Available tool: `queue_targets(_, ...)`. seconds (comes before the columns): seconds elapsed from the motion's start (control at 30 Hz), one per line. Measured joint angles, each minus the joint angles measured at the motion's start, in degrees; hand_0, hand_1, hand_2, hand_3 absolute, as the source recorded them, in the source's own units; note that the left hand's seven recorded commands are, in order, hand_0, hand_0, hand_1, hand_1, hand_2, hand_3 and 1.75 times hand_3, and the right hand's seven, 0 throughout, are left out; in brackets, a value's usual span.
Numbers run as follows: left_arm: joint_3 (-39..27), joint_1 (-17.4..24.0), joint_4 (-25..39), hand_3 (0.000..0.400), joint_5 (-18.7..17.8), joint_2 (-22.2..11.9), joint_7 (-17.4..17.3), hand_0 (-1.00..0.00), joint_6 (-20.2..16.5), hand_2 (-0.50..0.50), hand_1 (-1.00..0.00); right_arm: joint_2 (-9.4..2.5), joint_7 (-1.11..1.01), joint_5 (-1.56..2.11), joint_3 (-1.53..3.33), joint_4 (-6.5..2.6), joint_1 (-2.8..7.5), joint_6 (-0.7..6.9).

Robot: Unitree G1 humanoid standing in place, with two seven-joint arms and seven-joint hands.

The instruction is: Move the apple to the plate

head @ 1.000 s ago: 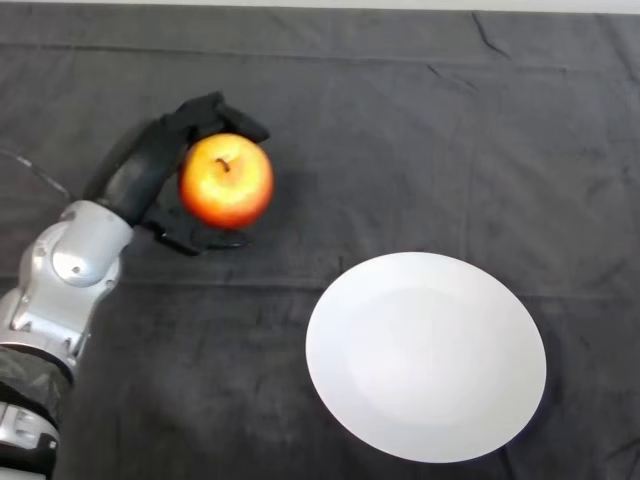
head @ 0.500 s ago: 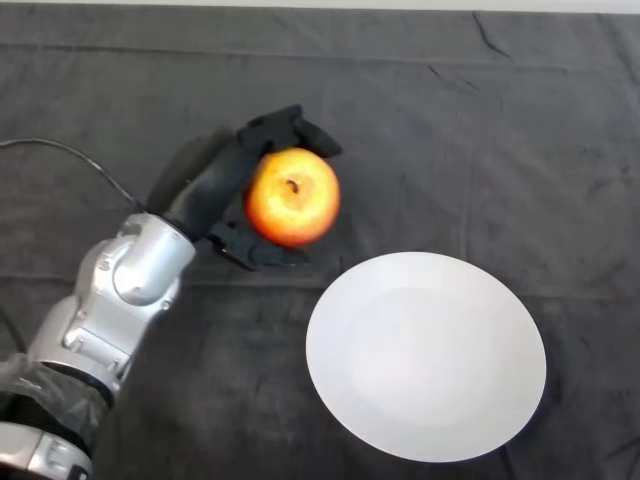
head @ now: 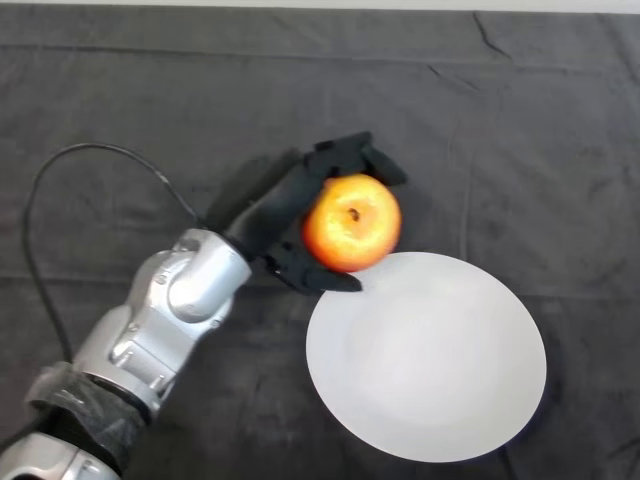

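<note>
robot hand (head: 290, 215) curled around the apple (head: 351, 222), fingers around the far side, thumb on the near side. apple is at the upper-left rim of the white plate (head: 440, 370), overlapping its edge in the head view. dark cloth covers the tabletop (head: 520, 130).

The black left hand (head: 290, 215) grips a red-yellow apple (head: 351, 222), fingers curled around its far side and thumb on its near side. The apple overlaps the upper left rim of the white plate (head: 430, 370), which lies on the dark cloth (head: 520, 130) toward its near right corner.
</note>
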State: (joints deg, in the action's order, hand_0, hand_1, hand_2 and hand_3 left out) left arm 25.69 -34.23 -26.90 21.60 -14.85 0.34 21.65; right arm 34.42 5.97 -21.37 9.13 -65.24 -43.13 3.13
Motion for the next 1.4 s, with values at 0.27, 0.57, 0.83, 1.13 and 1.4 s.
queue_targets(0.27,6.03,0.66,0.00,0.400,-0.15,0.75,1.18,-1.00,-0.17,0.00,-1.00,0.00,0.00,0.00,0.00,0.04,0.00,0.06)
queue_targets(0.57,12.02,1.31,-0.40,0.400,-3.17,1.34,1.19,-1.00,-0.97,-0.03,-0.94,0.00,0.00,0.00,0.00,0.05,0.00,0.07)
queue_targets(0.83,12.87,1.00,-1.01,0.130,-7.03,1.27,-1.20,-0.33,-1.73,-0.16,0.00,0.00,0.00,-0.01,0.00,0.05,0.00,0.07)
queue_targets(1.13,13.57,0.43,-1.24,0.000,-9.47,1.02,-3.59,0.00,-2.99,0.00,0.00,0.00,0.00,-0.01,0.00,0.05,0.00,0.08)
queue_targets(1.4,10.47,-0.49,-0.25,0.000,-10.19,-3.44,-5.89,0.00,-4.62,0.00,0.00,0.00,0.00,0.00,0.00,0.06,0.00,0.08)
